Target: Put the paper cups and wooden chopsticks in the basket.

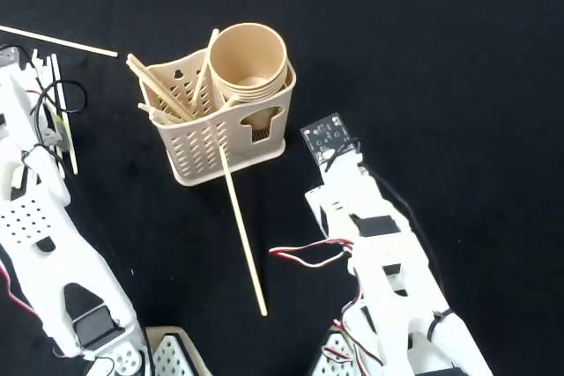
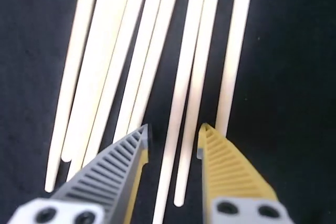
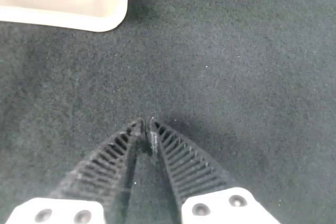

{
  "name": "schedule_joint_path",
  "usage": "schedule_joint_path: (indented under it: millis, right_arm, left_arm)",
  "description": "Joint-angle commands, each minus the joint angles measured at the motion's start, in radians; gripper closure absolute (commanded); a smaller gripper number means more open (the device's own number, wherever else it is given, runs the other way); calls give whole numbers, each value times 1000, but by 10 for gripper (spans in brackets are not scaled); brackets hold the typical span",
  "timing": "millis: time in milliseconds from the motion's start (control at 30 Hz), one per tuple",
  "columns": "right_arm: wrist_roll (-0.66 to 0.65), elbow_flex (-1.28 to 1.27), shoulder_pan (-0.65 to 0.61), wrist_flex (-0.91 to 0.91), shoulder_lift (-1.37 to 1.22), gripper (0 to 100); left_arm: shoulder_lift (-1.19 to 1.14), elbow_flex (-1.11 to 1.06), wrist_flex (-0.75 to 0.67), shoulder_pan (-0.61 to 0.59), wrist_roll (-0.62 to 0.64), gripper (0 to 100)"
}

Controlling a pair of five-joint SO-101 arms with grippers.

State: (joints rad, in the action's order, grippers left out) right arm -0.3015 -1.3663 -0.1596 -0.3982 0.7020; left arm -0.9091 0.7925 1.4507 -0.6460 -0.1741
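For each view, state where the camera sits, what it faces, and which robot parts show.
High view: fixed above, looking down at the basket, left arm and right arm.
Left wrist view: on left arm, facing loose chopsticks; left gripper open.
Right wrist view: on right arm, facing black cloth; right gripper shut.
Shared: high and right wrist views show the basket.

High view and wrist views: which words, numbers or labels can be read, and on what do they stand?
None can be read.
The basket and the paper cups bear no print.
The small circuit board has tiny marks, too small to read.
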Motion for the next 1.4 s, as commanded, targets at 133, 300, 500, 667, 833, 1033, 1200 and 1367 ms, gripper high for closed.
schedule_joint_path:
  millis: [133, 300, 500, 667, 833, 1033, 1200, 1367]
  right_arm:
    - [-8, 8, -8, 18, 30, 985]
    - [-8, 8, -8, 18, 30, 985]
    - [-8, 8, -8, 18, 30, 985]
    - [-8, 8, -8, 18, 30, 985]
    - [-8, 8, -8, 20, 30, 985]
    - [-8, 8, -8, 20, 30, 985]
    - [-8, 8, -8, 20, 30, 985]
    - [-8, 10, -8, 20, 30, 985]
  left_arm:
    - [-135, 73, -11, 4, -3, 918]
    - [-150, 82, 15, 19, -3, 970]
    - [-150, 272, 175, 18, -3, 971]
    - [-160, 506, 313, 19, -2, 971]
    - [-150, 524, 311, 12, -2, 971]
    - [-150, 530, 311, 16, -2, 971]
    - [-150, 530, 311, 18, -2, 971]
    - [-49, 522, 313, 5, 8, 971]
